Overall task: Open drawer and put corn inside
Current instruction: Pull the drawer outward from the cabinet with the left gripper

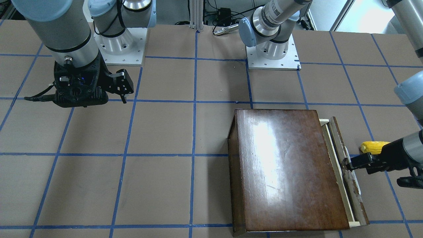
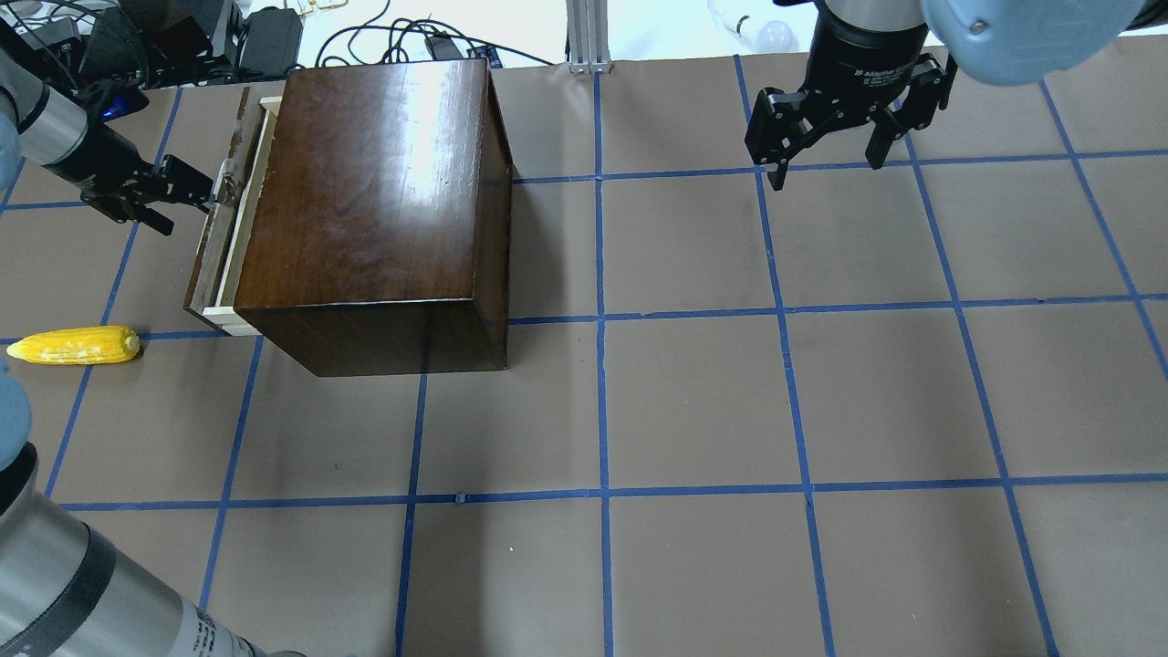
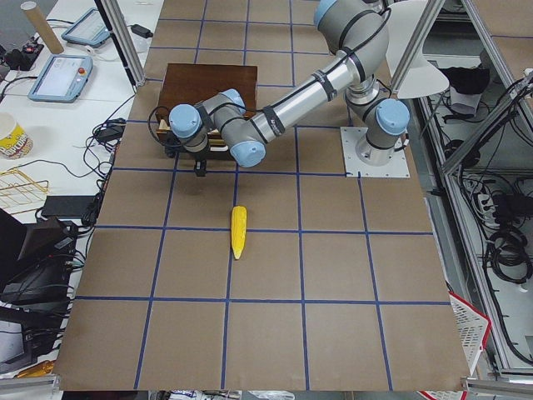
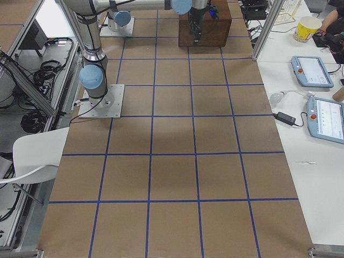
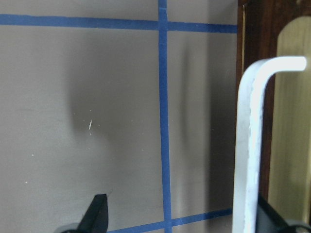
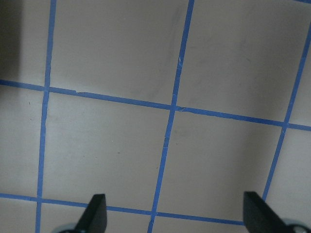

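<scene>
Corn: one end hidden behind left arm.
Drawer: interior mostly under cabinet.
Handle: cut off below.

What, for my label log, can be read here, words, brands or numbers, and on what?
"2F Adaptive": white print on the collar above the right tool; what follows is blurred.
Sticker on the left arm: too small to read.
Cup print and pendant screens: blurred.

The brown surface has blue tape lines that make big squares. Beside the surface is a white desk. A screen pad and a second screen pad lie on it, near a paper cup. A white chair sits on the other side of the surface.
</scene>
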